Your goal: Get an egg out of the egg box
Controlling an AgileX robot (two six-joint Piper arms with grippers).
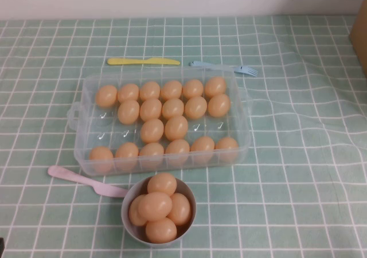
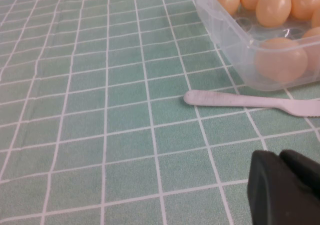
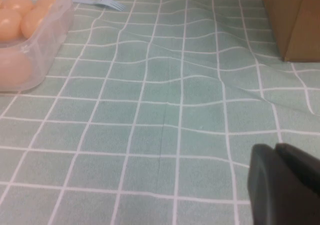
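The clear plastic egg box (image 1: 84,155) sits mid-table in the high view and holds several peach-orange eggs, such as one egg (image 1: 152,130) in the middle rows. Some slots are empty. Only the tip of my left gripper shows in the high view. My left gripper (image 2: 278,156) is shut and empty, low over the cloth to the left of and in front of the egg box (image 2: 235,45). My right gripper (image 3: 274,148) is shut and empty, over the cloth to the right of the egg box (image 3: 50,50).
A small grey bowl (image 1: 127,199) with several eggs stands in front of the box. A pink knife (image 1: 80,179) lies by it, also in the left wrist view (image 2: 250,101). A yellow knife (image 1: 143,61) and a blue fork (image 1: 223,67) lie behind. A cardboard box (image 3: 292,20) stands far right.
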